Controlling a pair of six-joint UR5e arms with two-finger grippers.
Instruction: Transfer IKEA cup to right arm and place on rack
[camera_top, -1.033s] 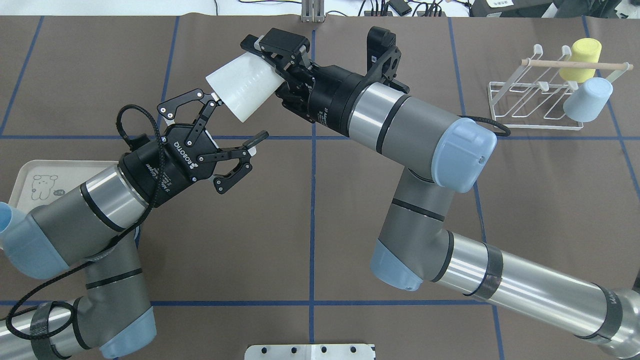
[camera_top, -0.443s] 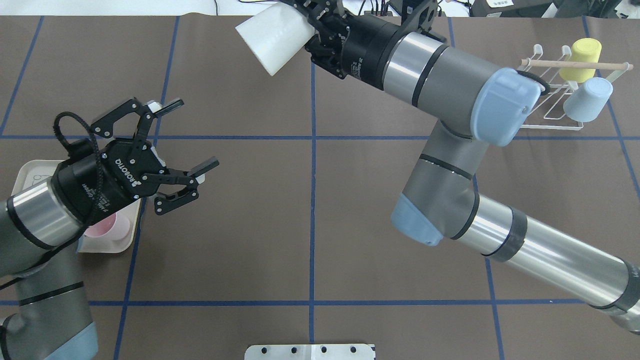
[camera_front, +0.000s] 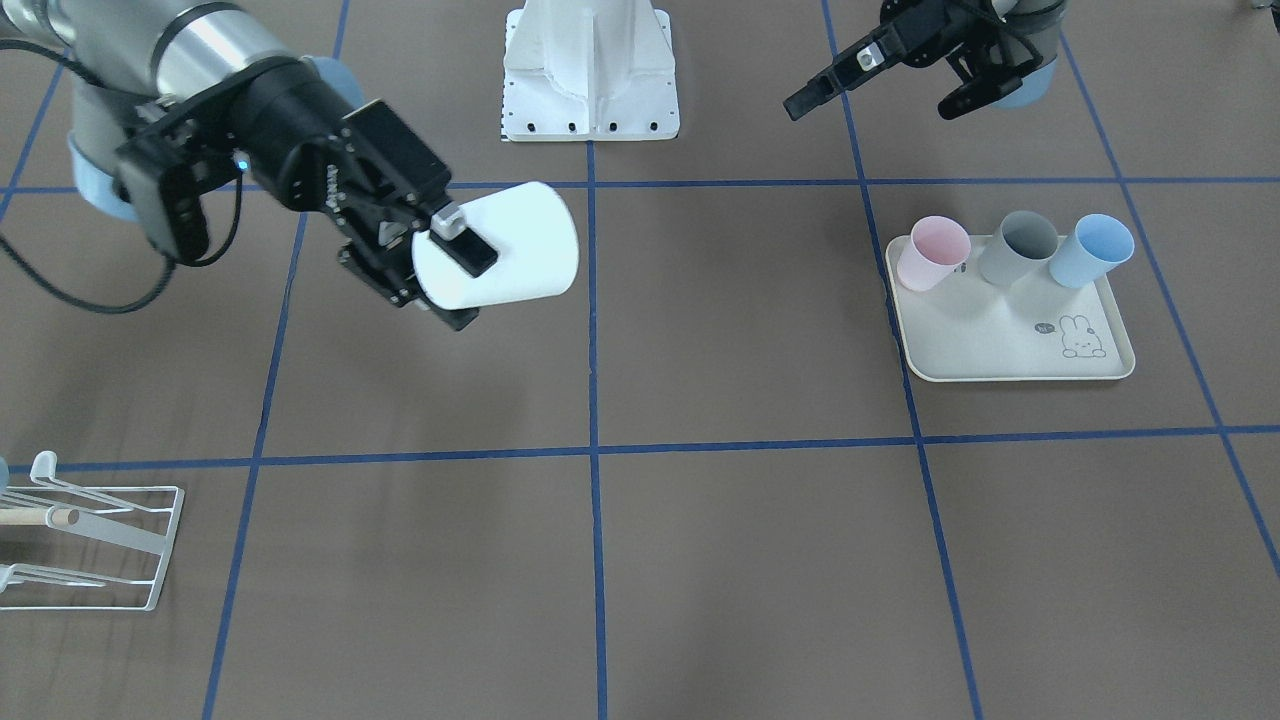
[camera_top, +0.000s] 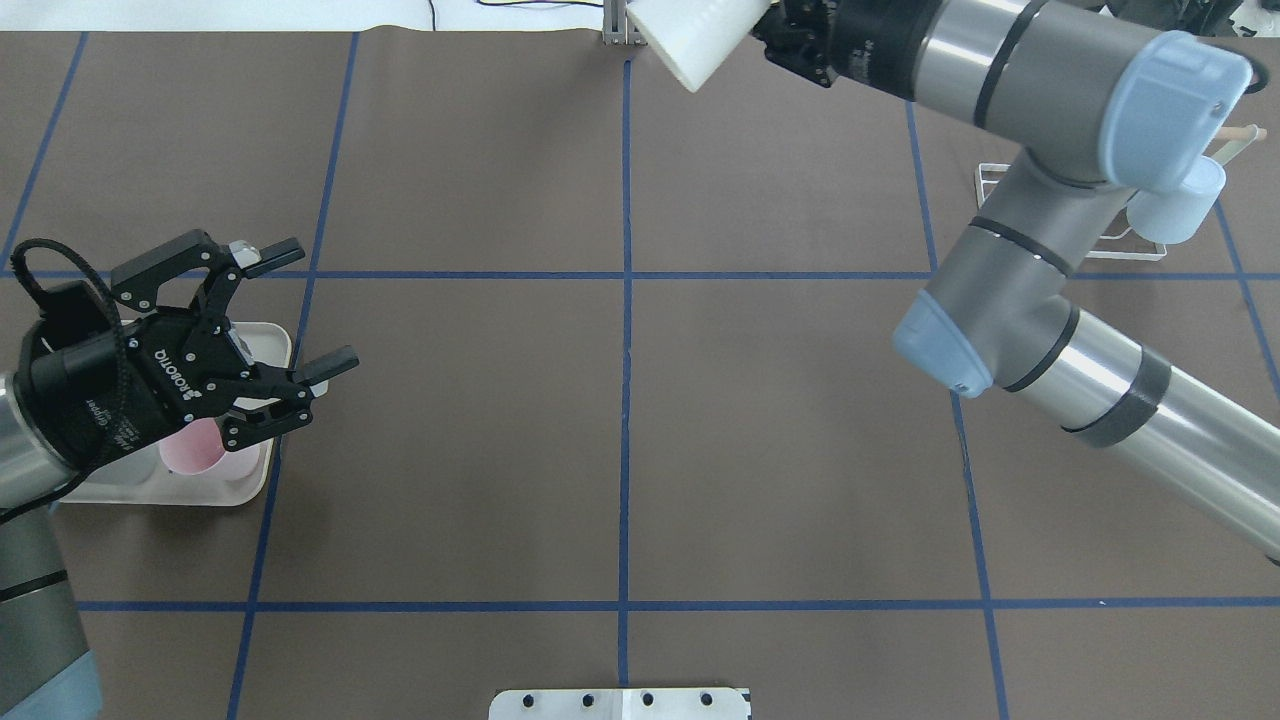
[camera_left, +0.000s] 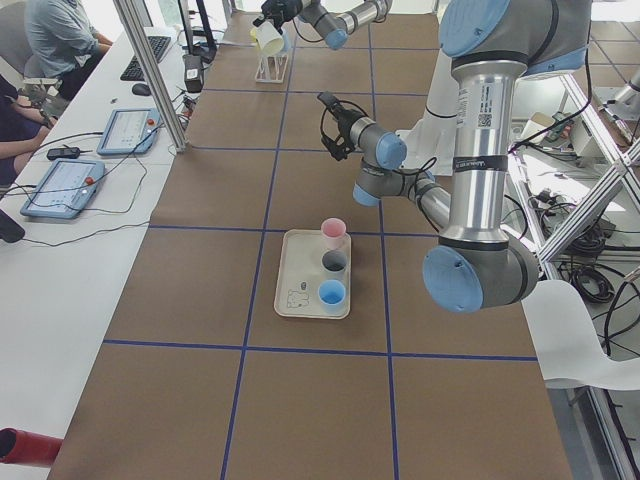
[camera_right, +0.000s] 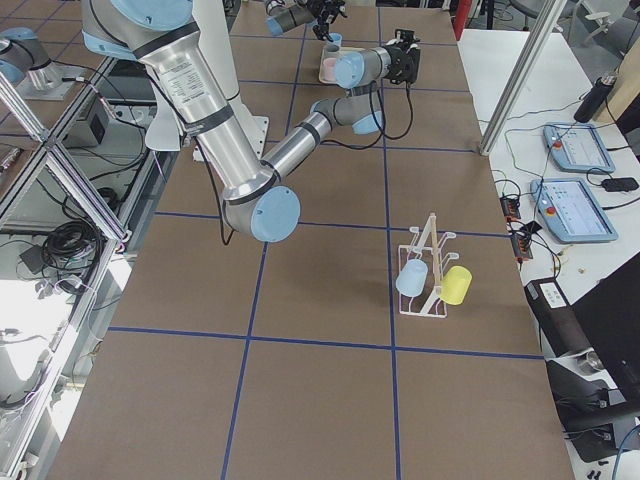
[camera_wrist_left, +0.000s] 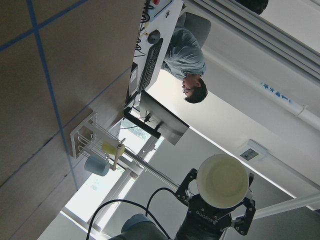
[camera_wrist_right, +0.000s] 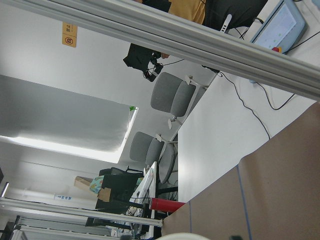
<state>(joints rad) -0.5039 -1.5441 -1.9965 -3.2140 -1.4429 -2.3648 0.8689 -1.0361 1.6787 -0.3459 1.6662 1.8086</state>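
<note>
Two arms, seen from overhead. At left, the left gripper (camera_top: 312, 305), fingers spread wide and empty, has drawn back over the tray (camera_top: 270, 345). At upper centre, the right gripper (camera_front: 460, 285) clamps the white cup (camera_top: 695, 35), now carried rightward. Handover is judged complete; the rack (camera_top: 985, 190), far right, awaits.

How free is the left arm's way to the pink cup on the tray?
Probably yes, it is free: the left gripper is open and empty, hovering near the tray, and nothing covers the pink cup. Only the grey cup close beside it could crowd one finger.
</note>
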